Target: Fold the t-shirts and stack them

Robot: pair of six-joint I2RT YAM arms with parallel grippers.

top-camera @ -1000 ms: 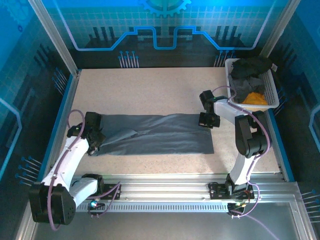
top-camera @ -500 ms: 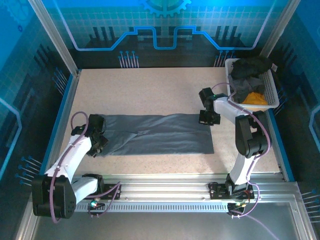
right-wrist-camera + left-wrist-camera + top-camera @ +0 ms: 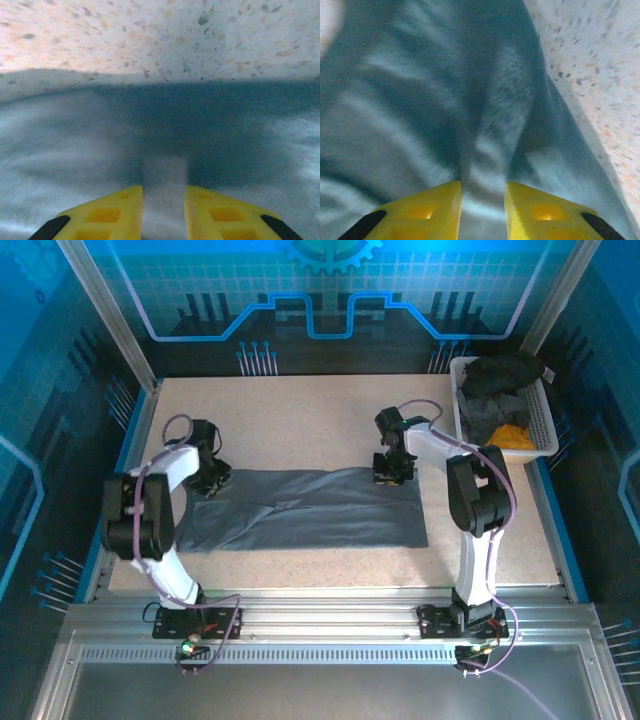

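The left gripper (image 3: 482, 195) shows two yellow fingers standing narrowly apart. A raised ridge of the large dark slate-grey cloth t-shirt (image 3: 420, 100) runs into the gap, but I cannot tell whether they pinch it. The right gripper (image 3: 164, 195) looks the same: a slim gap, a pale ridge of cloth in it, grip unclear.

From above, the left gripper (image 3: 210, 478) sits at the shirt's far left corner. The right gripper (image 3: 393, 472) sits on its far edge, toward the right. The shirt lies flat as a long band across the speckled beige table (image 3: 300, 415).

It appears part-folded, with crosswise folds left to make. A black shirt (image 3: 505, 372), a lighter grey shirt (image 3: 490, 410) and an orange-yellow shirt (image 3: 510, 435) sit bunched in the white plastic lattice basket (image 3: 545, 425) at the far right corner. No stack exists. No brand or writing is readable.
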